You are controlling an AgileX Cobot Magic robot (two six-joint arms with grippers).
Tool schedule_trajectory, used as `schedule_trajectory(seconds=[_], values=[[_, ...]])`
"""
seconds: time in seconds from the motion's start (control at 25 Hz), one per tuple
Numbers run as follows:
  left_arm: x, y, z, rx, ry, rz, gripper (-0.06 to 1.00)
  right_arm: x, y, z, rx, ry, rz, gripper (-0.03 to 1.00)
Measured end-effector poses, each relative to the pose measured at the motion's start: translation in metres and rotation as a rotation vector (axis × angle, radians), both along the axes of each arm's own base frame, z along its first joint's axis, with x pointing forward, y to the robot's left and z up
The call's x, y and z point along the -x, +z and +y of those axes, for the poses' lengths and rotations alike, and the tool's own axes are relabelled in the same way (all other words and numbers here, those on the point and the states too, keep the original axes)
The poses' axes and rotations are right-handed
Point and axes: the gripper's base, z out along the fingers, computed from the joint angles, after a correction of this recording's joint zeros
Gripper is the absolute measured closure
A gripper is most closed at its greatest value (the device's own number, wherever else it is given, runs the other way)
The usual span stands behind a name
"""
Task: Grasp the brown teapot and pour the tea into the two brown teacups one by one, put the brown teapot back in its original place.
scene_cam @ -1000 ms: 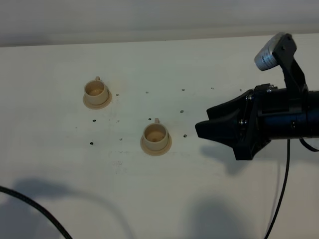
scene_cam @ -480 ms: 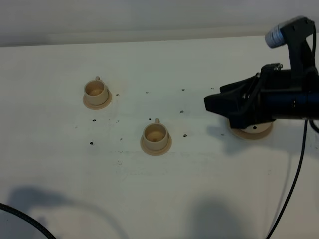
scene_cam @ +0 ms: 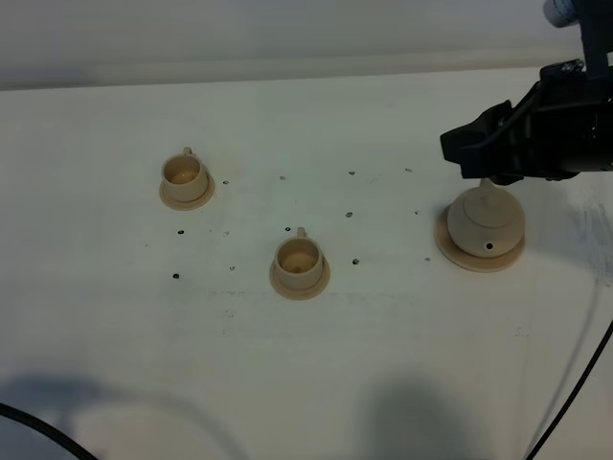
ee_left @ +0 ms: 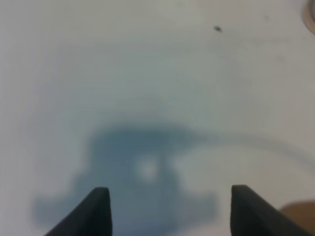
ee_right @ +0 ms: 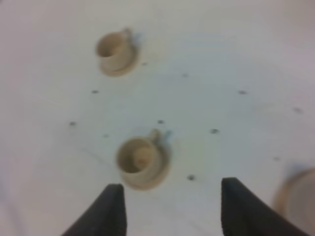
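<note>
Beige teapot [scene_cam: 486, 222] on its wide saucer [scene_cam: 458, 259], outside the right fingers [scene_cam: 466, 144], fingers spread apart, nothing held.

This looks like a robotics lab or test bench. A plain white surface [scene_cam: 287, 383], dotted with small dark marks [scene_cam: 355, 260], fills the view and ends at a bare pale wall [scene_cam: 287, 38]. A black cable [scene_cam: 38, 426] trails over the near corner, and a black robot arm [scene_cam: 575, 144] reaches in from the right. Laid out as props are a brown teapot [scene_cam: 484, 222] on its saucer [scene_cam: 448, 251], a far teacup [scene_cam: 185, 172] and a near teacup [scene_cam: 298, 259].
</note>
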Motion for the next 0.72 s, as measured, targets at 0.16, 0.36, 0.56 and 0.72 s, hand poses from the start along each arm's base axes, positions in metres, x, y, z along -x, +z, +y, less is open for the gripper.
schedule_trajectory(seconds=[0.16, 0.36, 0.56, 0.72], values=[[0.009, 0.001, 0.002, 0.003, 0.072, -0.061, 0.42, -0.003, 0.002, -0.002, 0.013, -0.038, -0.004, 0.51], [0.022, 0.002, 0.002, 0.005, 0.089, -0.145, 0.42, -0.019, 0.005, 0.002, 0.029, -0.045, 0.014, 0.51], [0.036, 0.002, 0.002, 0.009, 0.089, -0.241, 0.42, -0.038, 0.006, 0.008, 0.057, -0.031, 0.036, 0.51], [0.037, 0.002, 0.002, 0.009, 0.089, -0.251, 0.42, -0.052, 0.005, 0.011, 0.094, -0.04, 0.046, 0.51]])
